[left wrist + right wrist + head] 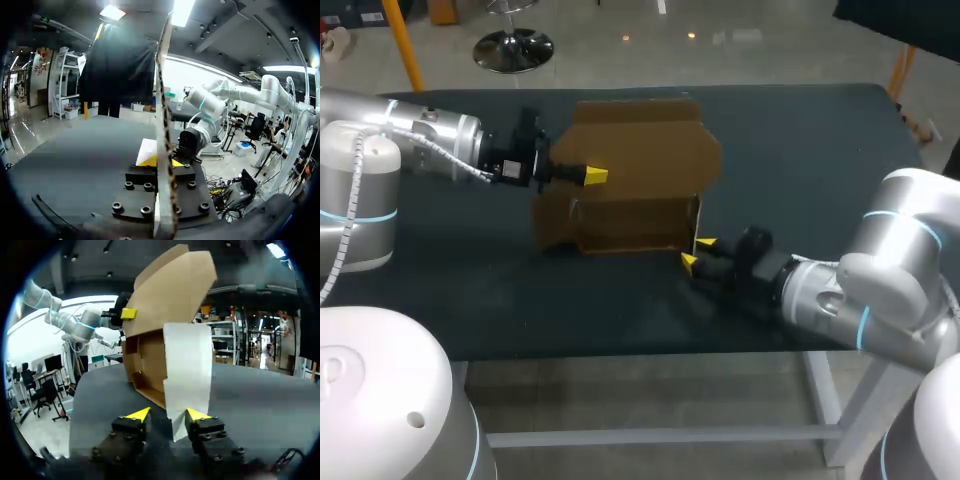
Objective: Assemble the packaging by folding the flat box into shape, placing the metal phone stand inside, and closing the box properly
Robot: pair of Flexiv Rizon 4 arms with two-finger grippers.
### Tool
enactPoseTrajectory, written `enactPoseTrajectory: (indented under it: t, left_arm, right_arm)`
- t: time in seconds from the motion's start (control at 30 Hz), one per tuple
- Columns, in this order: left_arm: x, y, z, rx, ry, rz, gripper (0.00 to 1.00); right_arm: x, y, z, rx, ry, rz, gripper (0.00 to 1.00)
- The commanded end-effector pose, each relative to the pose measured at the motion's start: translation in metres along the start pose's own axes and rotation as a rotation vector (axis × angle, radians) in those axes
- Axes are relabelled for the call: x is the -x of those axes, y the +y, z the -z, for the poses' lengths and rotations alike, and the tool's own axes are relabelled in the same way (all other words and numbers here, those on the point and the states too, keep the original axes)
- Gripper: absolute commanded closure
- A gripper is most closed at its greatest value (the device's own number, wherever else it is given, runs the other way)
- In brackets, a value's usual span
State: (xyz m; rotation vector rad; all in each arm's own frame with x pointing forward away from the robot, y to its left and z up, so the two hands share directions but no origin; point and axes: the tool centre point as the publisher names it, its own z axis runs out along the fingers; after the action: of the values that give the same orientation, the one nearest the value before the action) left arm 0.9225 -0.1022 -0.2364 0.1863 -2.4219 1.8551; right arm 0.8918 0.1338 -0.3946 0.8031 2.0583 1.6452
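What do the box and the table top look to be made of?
The box looks like brown corrugated cardboard, matte: its panel edge shows a wavy fluted core in the left wrist view. One flap has a pale, whitish face, possibly a paper liner. The table top is dark and matte; whether it is a mat or coated board, I cannot tell.

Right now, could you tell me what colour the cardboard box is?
The box is plain brown, clearest in the head view.
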Motion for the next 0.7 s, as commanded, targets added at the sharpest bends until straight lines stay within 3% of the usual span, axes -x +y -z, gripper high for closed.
enactPoseTrajectory:
  t: [0.03, 0.4, 0.7]
  left_arm:
    - [0.000, 0.001, -0.001, 0.001, 0.001, 0.000, 1.00]
    - [0.000, 0.001, -0.001, 0.001, 0.001, 0.000, 1.00]
    - [0.000, 0.001, -0.001, 0.001, 0.001, 0.000, 1.00]
  right_arm:
    - [-0.007, -0.004, 0.006, 0.007, -0.081, -0.001, 0.52]
    - [-0.013, -0.008, 0.036, 0.001, -0.094, 0.002, 0.47]
    - [-0.006, -0.006, 0.050, -0.035, -0.033, 0.034, 0.40]
